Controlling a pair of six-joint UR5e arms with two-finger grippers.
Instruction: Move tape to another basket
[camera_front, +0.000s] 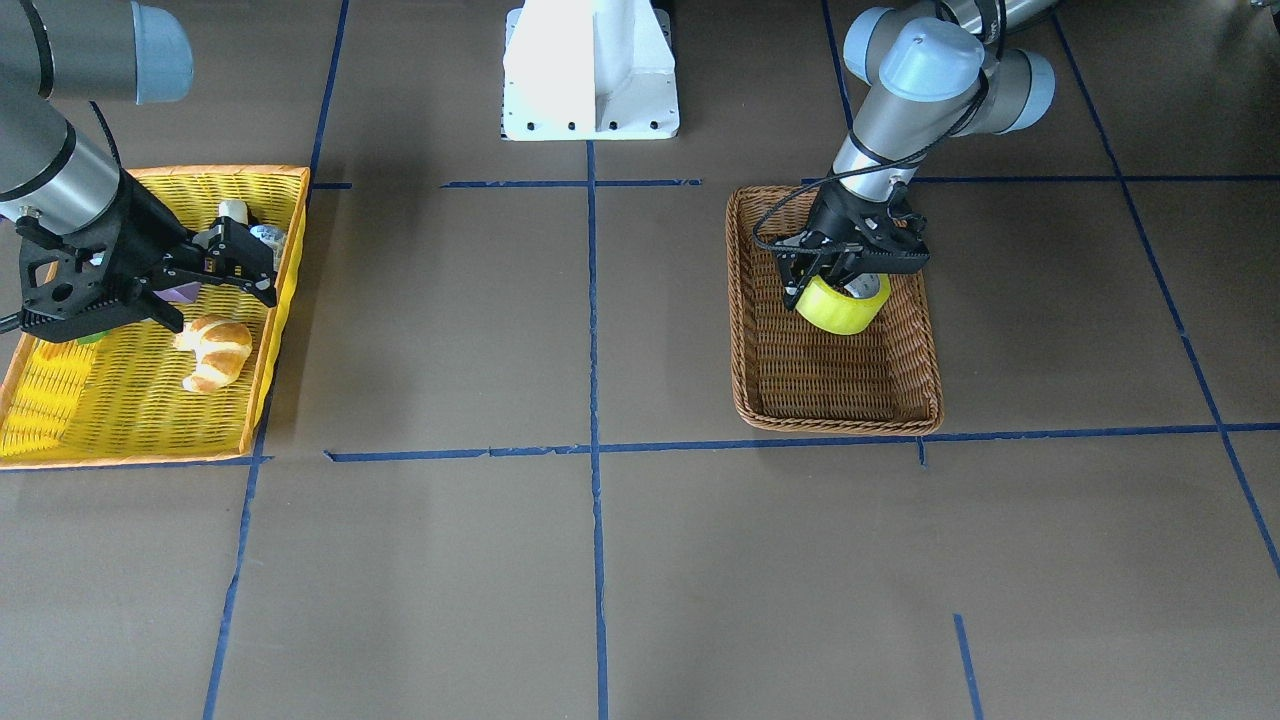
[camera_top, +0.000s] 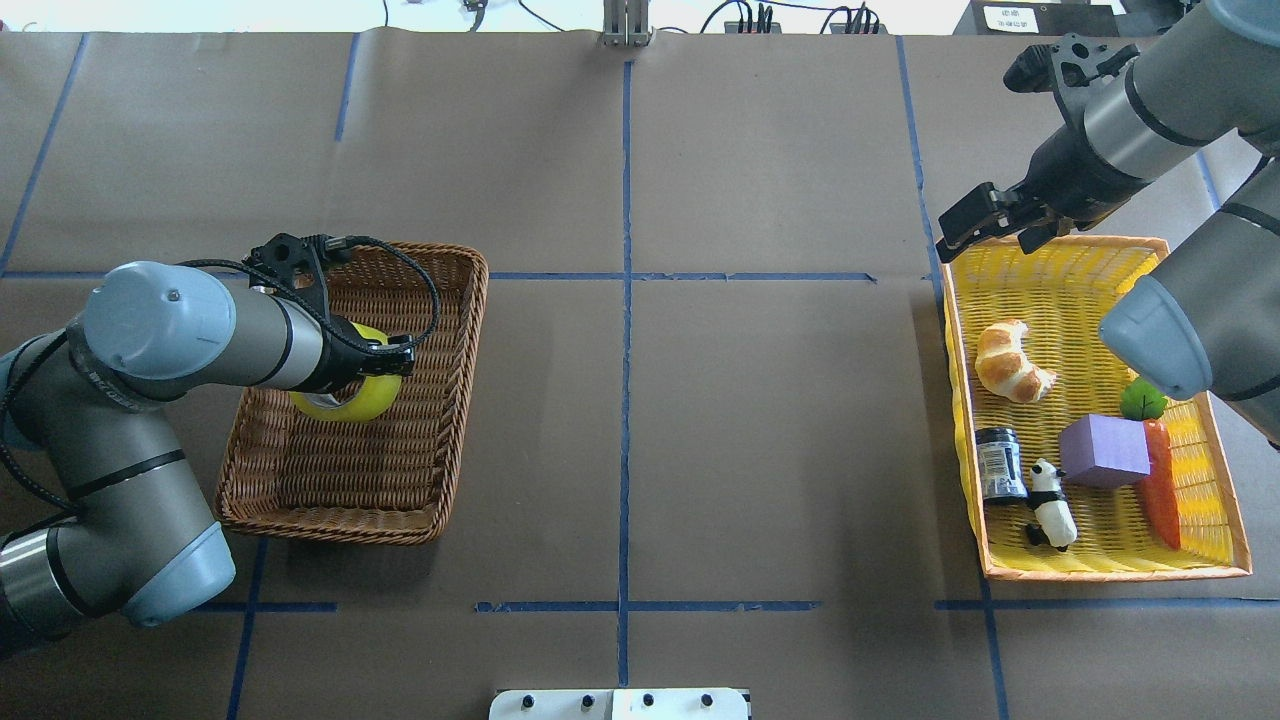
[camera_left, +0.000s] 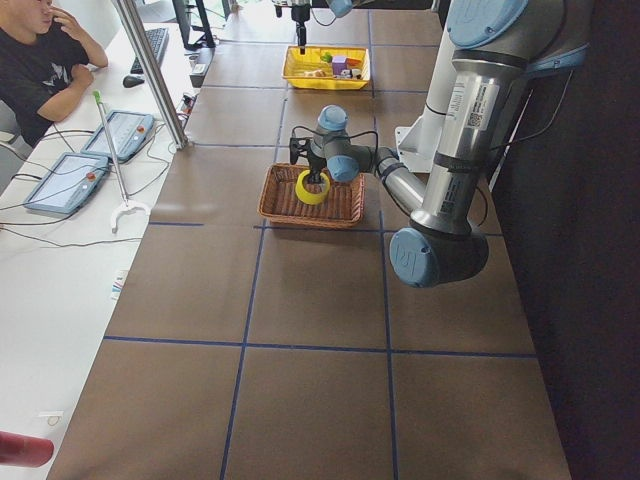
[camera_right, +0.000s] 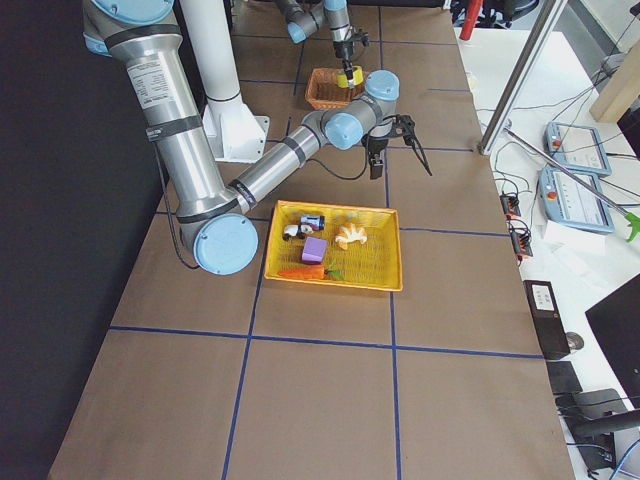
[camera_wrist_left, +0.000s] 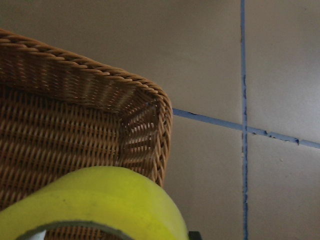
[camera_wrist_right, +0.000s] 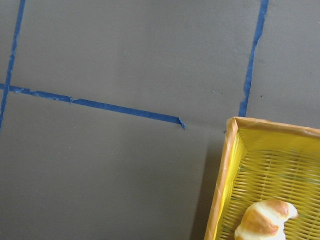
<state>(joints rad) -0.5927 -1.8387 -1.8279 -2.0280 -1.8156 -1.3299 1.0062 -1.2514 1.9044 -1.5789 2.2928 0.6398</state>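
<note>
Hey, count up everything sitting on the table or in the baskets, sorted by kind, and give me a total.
Baskets: 2, a brown wicker basket and a yellow basket
Tape roll: 1
Croissant: 1
Carrot: 1
Purple cube: 1
Panda figure: 1
Dark can: 1
Total: 8

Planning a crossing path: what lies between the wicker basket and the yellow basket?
Overhead view: only bare table and blue tape lines between wicker basket and yellow basket.
</note>
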